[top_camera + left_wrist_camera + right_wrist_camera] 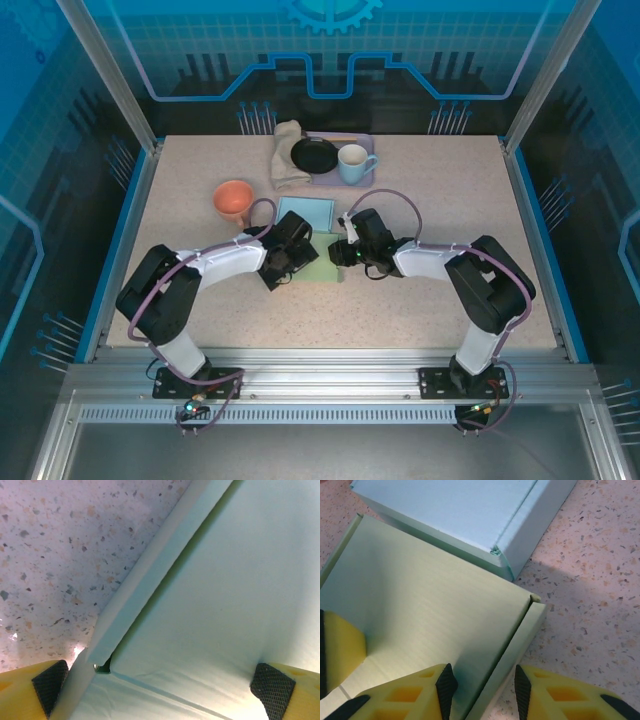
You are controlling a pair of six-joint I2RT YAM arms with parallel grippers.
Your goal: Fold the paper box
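- Where the overhead camera looks down, we see the paper box (308, 215) lying mid-table between the left gripper (283, 265) and the right gripper (345, 252). Their bodies cover much of its near green panel.
- At the back, a tray (363, 138) holds a black plate (315, 155) and a light blue mug (353, 163). A cloth (287, 155) lies against the tray's left side, and an orange mug (233, 198) sits nearer, to the left.
- From the left wrist, the jaws stand wide apart, with the pads (50, 685) low over the box's pale panel. A side flap (150, 580) stands up, and the box runs off frame.
- From the right wrist, the fingers (447, 685) straddle the green side wall (520, 640). We cannot tell whether they pinch it. The box's blue half is cut off at the top edge.
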